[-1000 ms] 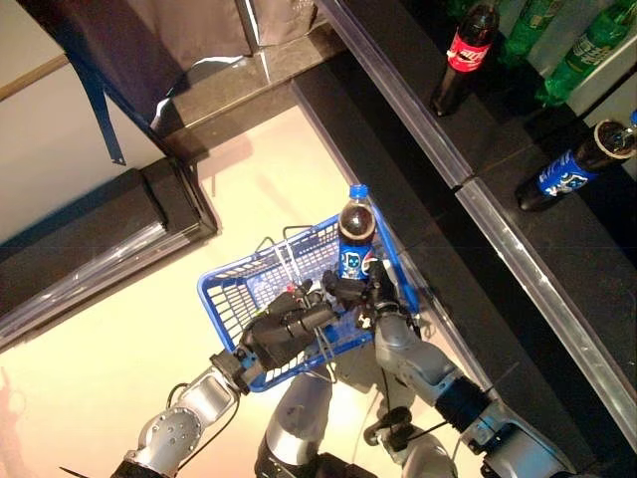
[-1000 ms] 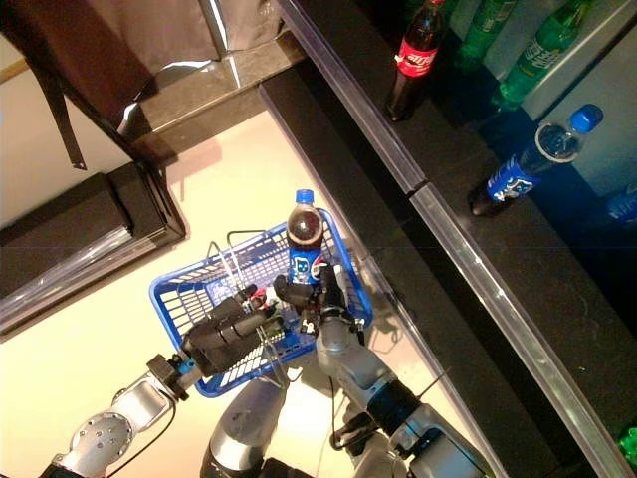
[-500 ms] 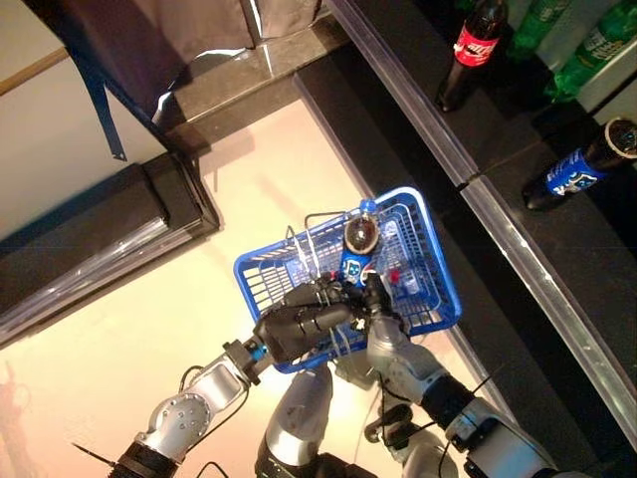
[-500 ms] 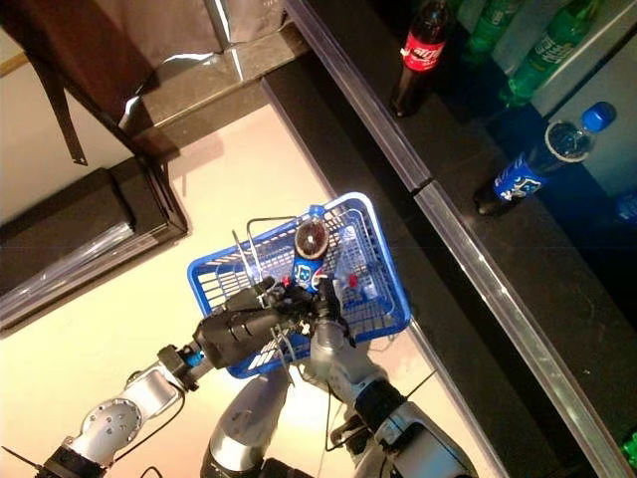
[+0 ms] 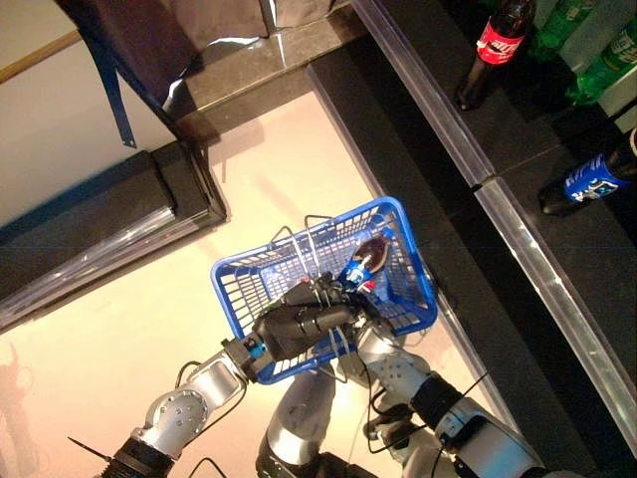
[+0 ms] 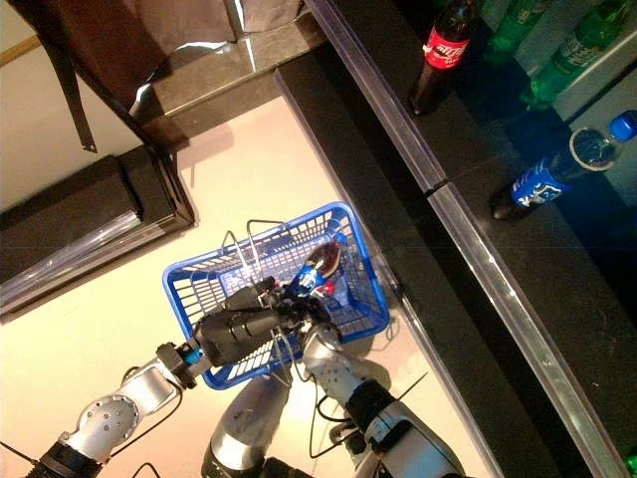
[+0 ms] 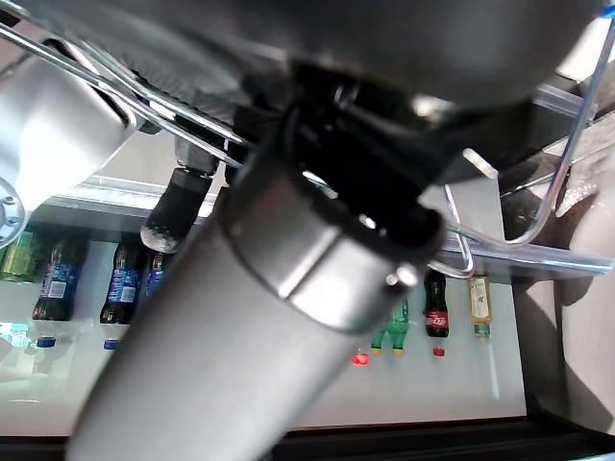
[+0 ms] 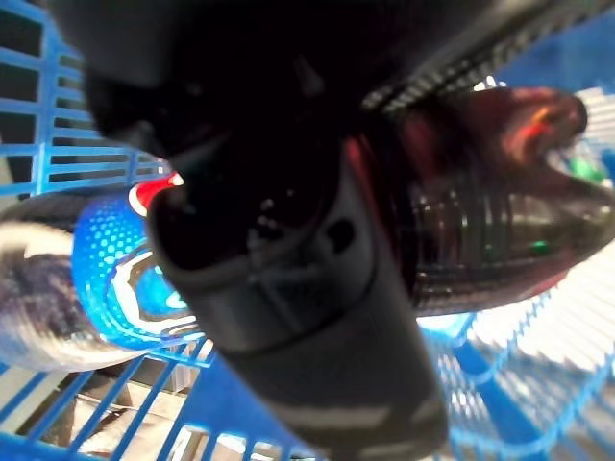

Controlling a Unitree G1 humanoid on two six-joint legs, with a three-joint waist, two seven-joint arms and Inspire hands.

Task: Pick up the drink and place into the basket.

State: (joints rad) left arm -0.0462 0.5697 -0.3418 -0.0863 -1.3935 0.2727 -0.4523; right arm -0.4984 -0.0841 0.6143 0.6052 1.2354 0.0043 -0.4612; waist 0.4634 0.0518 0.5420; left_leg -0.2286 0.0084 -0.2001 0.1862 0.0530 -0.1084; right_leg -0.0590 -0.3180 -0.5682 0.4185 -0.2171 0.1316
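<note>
Head pair steeply downward; right wrist view close on basket (image 5: 413, 299).

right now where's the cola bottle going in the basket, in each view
Left eye view: cola bottle tilted inside the blue basket, centre.
Right eye view: same, centre.
Left wrist view: not visible.
Right wrist view: fills the frame, right hand around it.
Shared landmark: the blue basket.

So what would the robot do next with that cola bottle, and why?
Probably open the right hand and let go: its fingers wrap the cola bottle, which already lies tilted inside the blue basket that the left hand holds by its wire handle.
</note>
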